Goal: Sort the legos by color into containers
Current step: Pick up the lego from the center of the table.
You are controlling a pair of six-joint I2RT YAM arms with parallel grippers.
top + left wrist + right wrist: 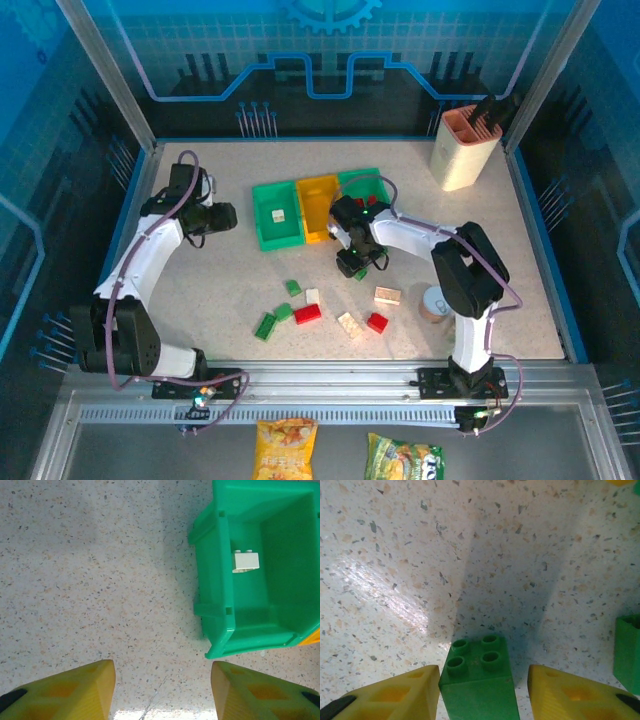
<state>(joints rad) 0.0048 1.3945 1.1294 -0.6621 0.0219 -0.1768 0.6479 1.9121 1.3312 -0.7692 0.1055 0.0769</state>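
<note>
Three containers stand in a row: a green bin [262, 228], a yellow-orange bin [317, 207] and a second green bin [362, 181]. A cream lego [245, 561] lies in the left green bin [220, 605]. My left gripper [162, 680] hangs open over bare table just left of that bin, also seen from above [228, 216]. My right gripper [484, 672] straddles a green lego [477, 680] on the table. Its left finger touches the brick and a gap shows at the right finger. From above, this green lego [360, 272] sits below the second green bin, by the right gripper [350, 262].
Loose legos lie in the near middle: green [265, 326], red [307, 313], cream [349, 322], red [377, 322], tan [387, 295]. A round can [434, 303] stands by the right arm. A cream holder with pink rim [465, 148] is at the back right.
</note>
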